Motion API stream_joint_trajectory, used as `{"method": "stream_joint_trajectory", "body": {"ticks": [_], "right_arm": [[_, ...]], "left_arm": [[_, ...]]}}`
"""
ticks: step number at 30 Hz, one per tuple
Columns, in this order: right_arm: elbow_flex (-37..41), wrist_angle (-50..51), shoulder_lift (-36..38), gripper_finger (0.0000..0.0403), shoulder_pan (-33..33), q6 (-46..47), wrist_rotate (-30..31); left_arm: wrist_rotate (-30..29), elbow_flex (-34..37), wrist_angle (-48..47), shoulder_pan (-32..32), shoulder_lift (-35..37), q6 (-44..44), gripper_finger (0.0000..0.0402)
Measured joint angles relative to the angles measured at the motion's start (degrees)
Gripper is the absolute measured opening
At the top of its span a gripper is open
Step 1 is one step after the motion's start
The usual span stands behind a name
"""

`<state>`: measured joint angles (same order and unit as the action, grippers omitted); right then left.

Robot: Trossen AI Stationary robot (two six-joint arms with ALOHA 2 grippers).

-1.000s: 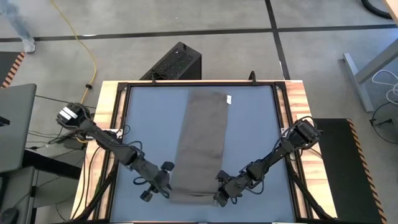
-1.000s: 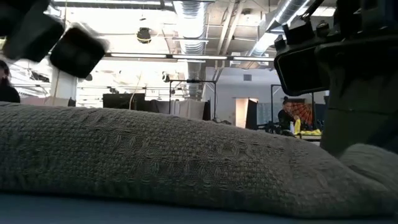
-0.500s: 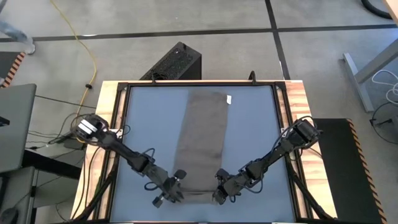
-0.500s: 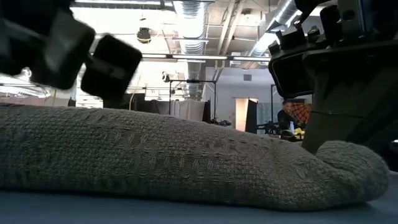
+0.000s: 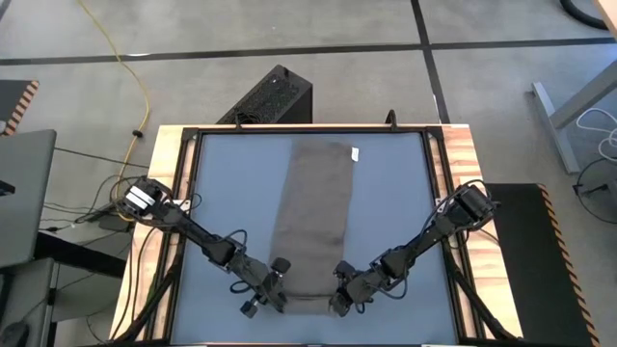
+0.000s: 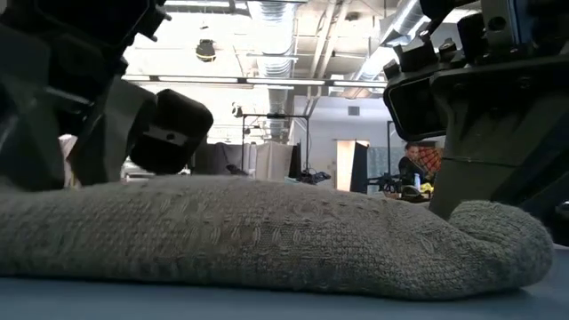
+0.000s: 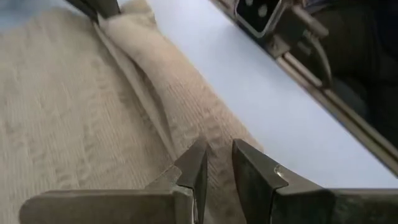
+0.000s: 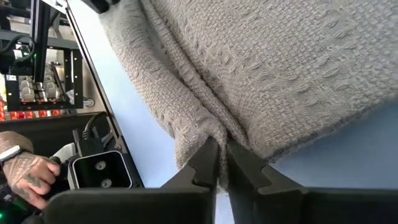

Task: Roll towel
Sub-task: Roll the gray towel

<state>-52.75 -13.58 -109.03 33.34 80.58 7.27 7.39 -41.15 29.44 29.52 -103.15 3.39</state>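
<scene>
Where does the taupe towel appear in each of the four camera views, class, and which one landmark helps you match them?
High view: the towel lies as a long strip down the middle of the table.
Low view: its rolled near end fills the foreground.
Left wrist view: it spreads ahead of the left claw.
Right wrist view: its folded edge runs into the right claw.
Shared landmark: the blue table surface beside the towel.

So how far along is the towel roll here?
Barely started. The towel lies flat in a long strip, white tag at the far end. The right end effector pinches its near corner; the left, still open, is over the other. The near edge looks slightly bunched; essentially all the rolling remains.
</scene>
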Motion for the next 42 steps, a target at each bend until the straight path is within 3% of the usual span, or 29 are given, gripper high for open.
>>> {"method": "stream_joint_trajectory", "body": {"ticks": [10, 16, 29, 35, 42], "right_arm": [[0.0, -0.15, 0.47, 0.0136, -0.5, -1.66, -1.56], [0.04, 0.13, 1.81, 0.0182, -0.59, -1.25, -6.53], [0.15, 11.36, 8.52, 0.0184, -0.34, -3.6, -7.39], [0.13, 9.91, 11.86, 0.0183, 1.87, -15.42, -4.71], [0.02, 6.52, 10.63, 0.0183, 6.88, -34.35, 5.45]], "left_arm": [[-2.2, -0.02, -3.58, 0.0, -0.02, -0.23, 0.0063], [-3.63, 0.0, -4.93, 0.0, -0.02, -0.82, 0.0063], [-3.71, 0.11, -4.94, 0.0, -1.86, -0.3, 0.0056], [-2.26, 0.0, -0.78, -0.59, -5.29, 1.73, 0.0026], [0.61, 0.0, -1.1, -2.08, -5.34, 2.06, 0.0002]]}}
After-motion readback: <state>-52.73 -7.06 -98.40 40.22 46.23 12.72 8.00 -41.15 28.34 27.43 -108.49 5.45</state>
